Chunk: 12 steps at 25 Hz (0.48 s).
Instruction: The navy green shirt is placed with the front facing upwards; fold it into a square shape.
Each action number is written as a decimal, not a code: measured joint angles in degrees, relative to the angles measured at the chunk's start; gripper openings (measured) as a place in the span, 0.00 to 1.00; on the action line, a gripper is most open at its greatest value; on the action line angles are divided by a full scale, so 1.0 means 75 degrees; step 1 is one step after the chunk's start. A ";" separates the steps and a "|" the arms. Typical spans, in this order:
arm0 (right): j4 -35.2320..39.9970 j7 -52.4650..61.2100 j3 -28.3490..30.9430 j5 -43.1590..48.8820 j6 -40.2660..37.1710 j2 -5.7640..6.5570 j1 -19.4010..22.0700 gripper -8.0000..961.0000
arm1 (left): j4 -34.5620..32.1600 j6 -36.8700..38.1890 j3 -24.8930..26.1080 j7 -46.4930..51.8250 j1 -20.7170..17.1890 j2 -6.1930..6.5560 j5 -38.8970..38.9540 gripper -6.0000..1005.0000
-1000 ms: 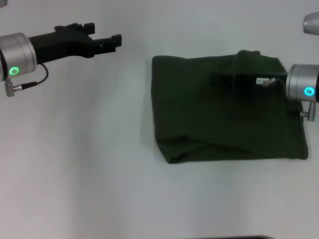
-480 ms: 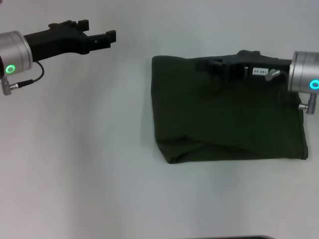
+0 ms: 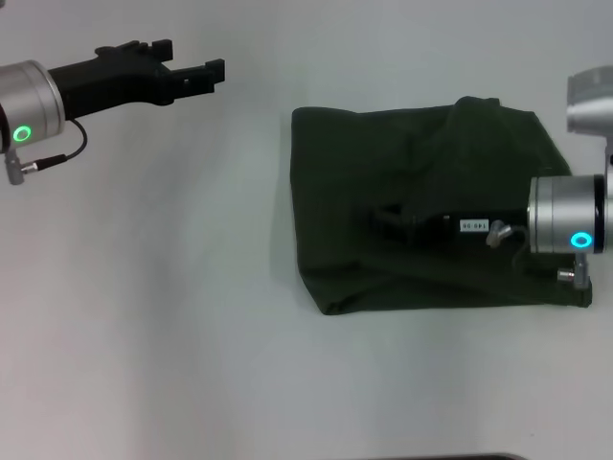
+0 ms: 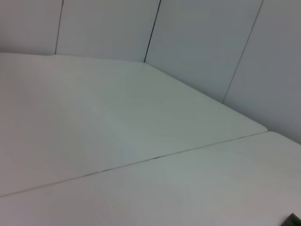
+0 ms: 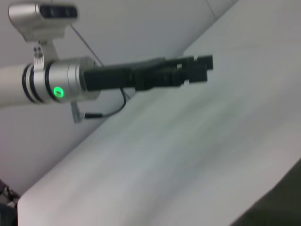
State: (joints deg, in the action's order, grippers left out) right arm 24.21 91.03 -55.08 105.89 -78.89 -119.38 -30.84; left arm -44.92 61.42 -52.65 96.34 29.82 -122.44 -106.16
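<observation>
You are seeing the navy green shirt (image 3: 431, 211) lying folded on the white table (image 3: 192, 335) in the head view, with your right pincer (image 3: 388, 218) hovering over its middle, too dark to tell open from closed. The right wrist view is showing only a dark shirt corner (image 5: 277, 207), but it is showing your left pincer (image 5: 203, 66) clearly, empty, with its fingers wide apart. The left wrist view is showing table and grey wall panels.

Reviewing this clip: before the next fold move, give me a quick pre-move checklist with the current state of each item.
1. Navy green shirt lies on the table, folded to a compact patch: ok.
2. Outline is a square: not ok, lower edge slants and a bump stands at the far edge.
3. Left gripper is off the cloth, over bare table: ok.
4. Right gripper is over the shirt's middle: ok.
5. Right gripper holds cloth: cannot tell.
6. Left gripper open: ok.
</observation>
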 joint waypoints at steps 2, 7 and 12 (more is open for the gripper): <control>-0.0095 -0.0020 -0.0149 0.0118 0.0184 0.0001 -0.0002 0.01 | 0.0018 0.0001 0.0000 0.0001 0.0010 -0.0007 0.0000 0.91; -0.0496 -0.0020 -0.0337 0.0414 0.0875 -0.0010 -0.0083 0.01 | 0.0028 0.0003 0.0000 0.0005 0.0026 -0.0025 0.0000 0.91; -0.0544 -0.0053 -0.0449 0.0418 0.1029 -0.0012 -0.0070 0.01 | 0.0007 0.0000 0.0000 0.0008 0.0031 -0.0039 0.0000 0.91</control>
State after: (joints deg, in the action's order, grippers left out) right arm 20.13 90.63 -58.45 109.02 -71.17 -119.47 -31.37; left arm -44.86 61.41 -52.65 96.41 30.05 -122.74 -106.16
